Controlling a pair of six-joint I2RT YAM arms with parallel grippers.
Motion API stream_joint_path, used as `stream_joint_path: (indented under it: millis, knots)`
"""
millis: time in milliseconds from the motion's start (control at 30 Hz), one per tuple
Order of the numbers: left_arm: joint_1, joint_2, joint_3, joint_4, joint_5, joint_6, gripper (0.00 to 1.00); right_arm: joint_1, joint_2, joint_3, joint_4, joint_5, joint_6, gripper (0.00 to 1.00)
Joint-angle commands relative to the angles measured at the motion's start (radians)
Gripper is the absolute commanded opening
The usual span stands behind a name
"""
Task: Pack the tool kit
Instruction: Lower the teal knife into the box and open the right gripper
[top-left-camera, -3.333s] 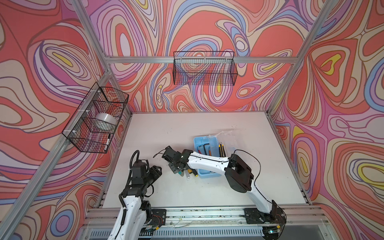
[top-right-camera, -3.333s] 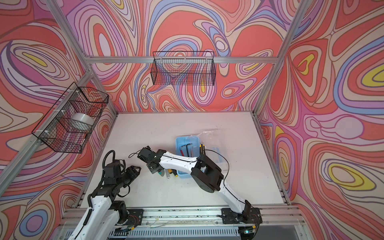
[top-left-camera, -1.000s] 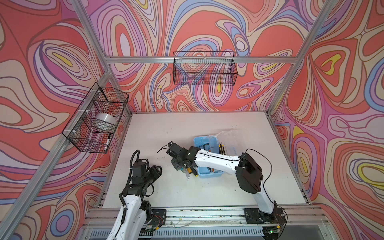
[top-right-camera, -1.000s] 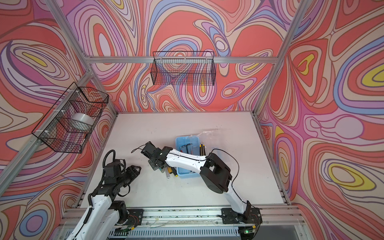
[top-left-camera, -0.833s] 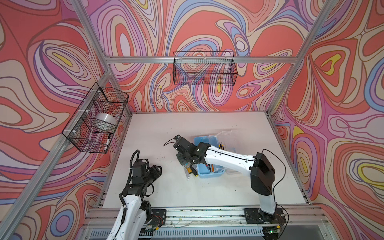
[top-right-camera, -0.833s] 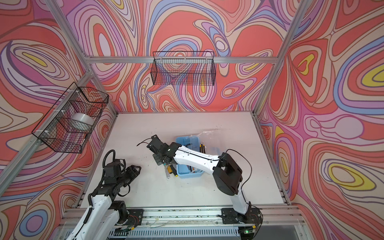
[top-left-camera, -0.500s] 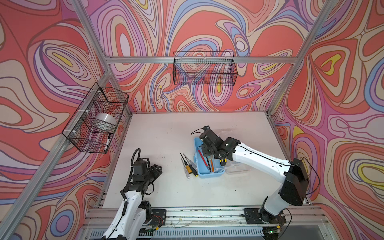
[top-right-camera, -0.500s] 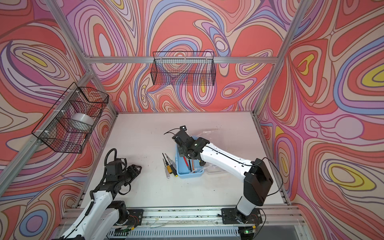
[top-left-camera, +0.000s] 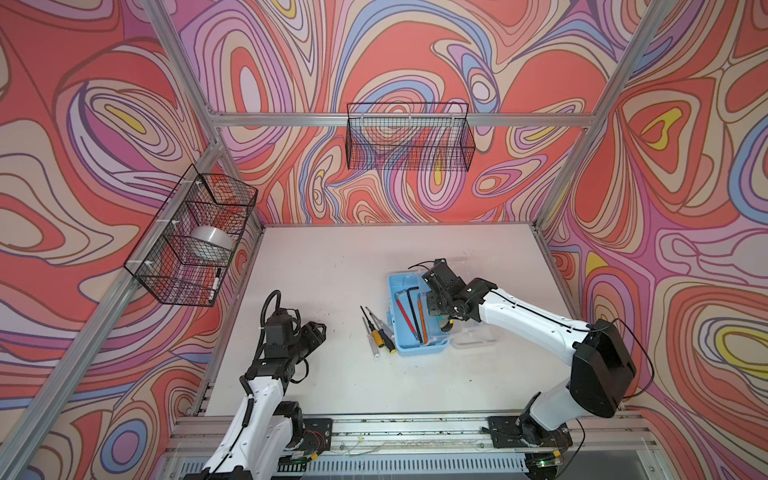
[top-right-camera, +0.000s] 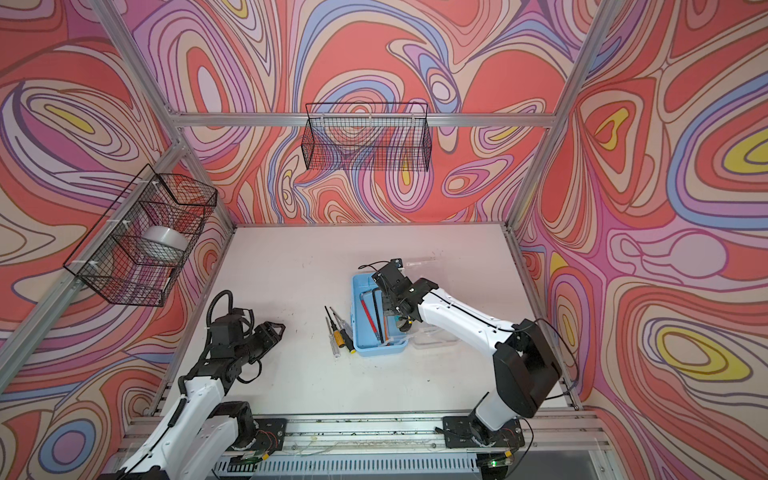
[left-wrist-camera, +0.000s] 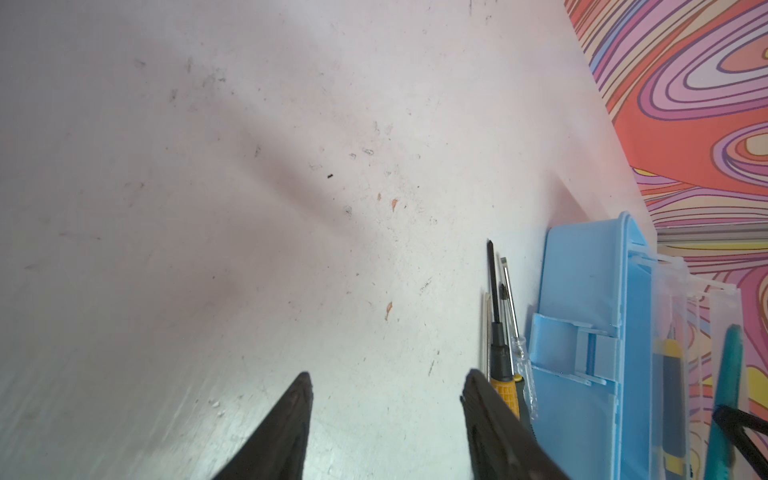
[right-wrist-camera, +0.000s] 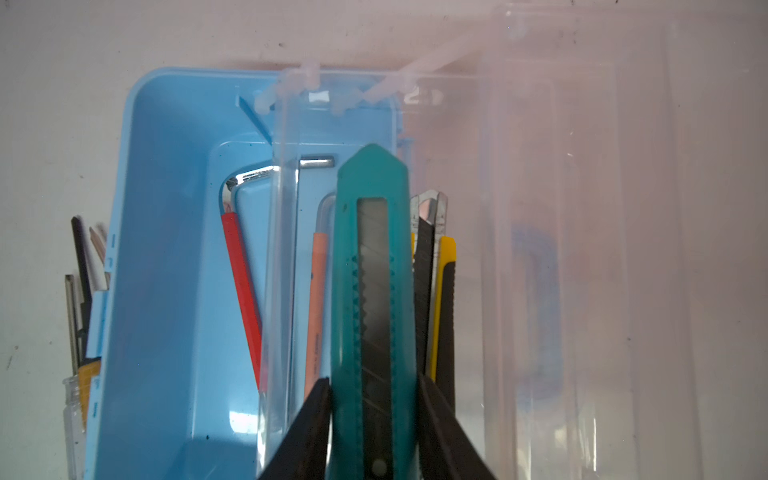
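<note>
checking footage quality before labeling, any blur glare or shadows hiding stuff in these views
Right wrist view: the teal utility knife in the right gripper is sharp, but the clear lid washes out into haze. Left wrist view: soft shadows cross the table; the left gripper looks dark, slightly blurred. Both top views: evenly lit, sharp.

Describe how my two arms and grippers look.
The left arm and right arm are white shells with black joints and looping black cables. The left gripper and right gripper each have two tapered black fingers.
</note>
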Motion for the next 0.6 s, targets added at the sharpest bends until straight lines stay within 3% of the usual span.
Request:
stream_joint_path:
  millis: [0,133,267,367,567]
  knots:
    - [-0.011,-0.012,0.025,-0.004,0.008,0.015,0.59,0.0,0.022,0.002,0.028,-0.035,-0.007,0.44]
    - [-0.026,-0.014,0.032,-0.009,0.008,0.012,0.59,0.0,0.024,0.031,0.001,-0.03,-0.005,0.53]
    - [-0.093,-0.033,0.059,-0.034,-0.047,0.013,0.59,0.007,-0.044,0.05,0.031,-0.105,-0.025,0.47]
    - [-0.168,-0.034,0.073,-0.049,-0.091,0.012,0.59,0.084,-0.037,0.115,0.005,-0.061,-0.045,0.46]
    - [-0.173,-0.075,0.042,-0.031,-0.06,0.008,0.59,0.234,0.098,0.248,-0.024,-0.019,-0.058,0.47]
